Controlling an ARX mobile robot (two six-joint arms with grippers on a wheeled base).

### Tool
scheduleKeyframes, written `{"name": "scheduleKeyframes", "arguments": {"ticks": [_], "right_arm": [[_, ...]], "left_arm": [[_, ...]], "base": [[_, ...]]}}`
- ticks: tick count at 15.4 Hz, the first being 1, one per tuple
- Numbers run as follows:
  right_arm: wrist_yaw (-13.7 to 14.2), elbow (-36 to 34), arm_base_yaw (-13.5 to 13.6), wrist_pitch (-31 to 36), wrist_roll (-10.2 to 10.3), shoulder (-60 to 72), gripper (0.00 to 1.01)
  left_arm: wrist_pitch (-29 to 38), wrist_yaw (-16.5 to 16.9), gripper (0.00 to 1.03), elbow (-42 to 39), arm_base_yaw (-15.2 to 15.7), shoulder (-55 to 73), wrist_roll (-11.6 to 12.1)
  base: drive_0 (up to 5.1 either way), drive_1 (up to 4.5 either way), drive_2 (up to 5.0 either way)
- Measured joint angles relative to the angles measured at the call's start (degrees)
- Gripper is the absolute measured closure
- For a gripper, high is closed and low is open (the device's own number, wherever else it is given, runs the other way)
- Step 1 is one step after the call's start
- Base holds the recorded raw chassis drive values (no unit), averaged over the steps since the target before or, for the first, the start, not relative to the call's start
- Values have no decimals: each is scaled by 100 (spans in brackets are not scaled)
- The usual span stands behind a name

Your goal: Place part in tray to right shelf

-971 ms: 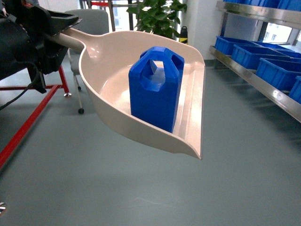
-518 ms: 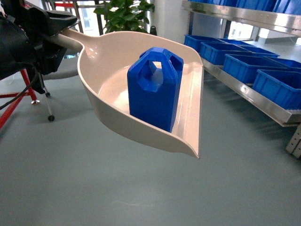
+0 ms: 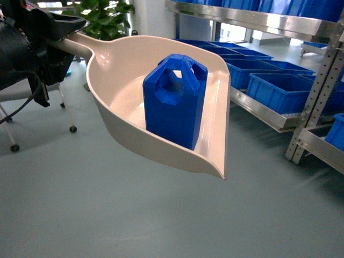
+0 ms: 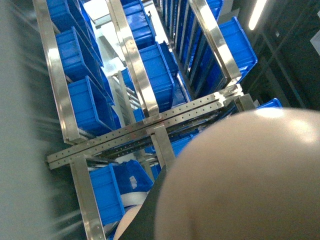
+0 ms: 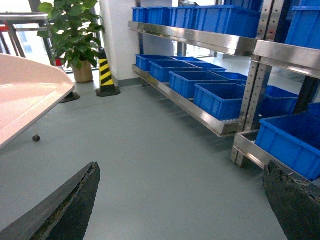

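The blue part [image 3: 174, 99] stands upright inside the beige tray [image 3: 123, 86], near its front lip. The tray hangs in the air over the grey floor. My left gripper [image 3: 67, 33] at the upper left is shut on the tray's handle. In the left wrist view the tray's underside [image 4: 240, 180] fills the lower right. The right shelf [image 3: 269, 121], a steel rack, runs along the right. My right gripper [image 5: 181, 166] is open over bare floor with nothing in it. The tray's edge [image 5: 25, 100] shows at its left and the shelf [image 5: 200, 112] ahead on the right.
Blue crates [image 3: 279, 86] fill the rack's levels. A potted plant [image 5: 75, 30] and a yellow-black cone [image 5: 106, 75] stand by the wall. Chair legs on casters [image 3: 72, 129] are at the left. A second rack section [image 5: 280, 145] begins at the near right.
The view has swung to the right: the racks and crates have slid left and come closer, and the plant has shifted left. The tray and part keep their place in my grip.
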Motion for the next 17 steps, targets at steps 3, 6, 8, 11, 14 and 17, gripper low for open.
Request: {"name": "scheduleKeyframes", "arguments": {"ticks": [3,6,8,11,14,17], "right_arm": [[2,0,0,0,0,0,3],[2,2,0,0,0,0,3],[2,0,0,0,0,0,3],[2,0,0,0,0,0,3],[0,0,0,2,0,0,3],[2,0,0,0,0,0,3]], "left_arm": [[-2,-2,90,0,0,0,0],[-2,-2,90,0,0,-2,0],[0,-9,90,0,0,0,0],[0,-4,90,0,0,0,0],[-2,-2,90,0,0,0,0],[0,-2,90,0,0,0,2]], "base": [[-142,-142,-142],[-149,-149,-149],[-152,-152,-152],[-157,-157,-157],[-151,-151,-151],[-144,-144,-144]]}}
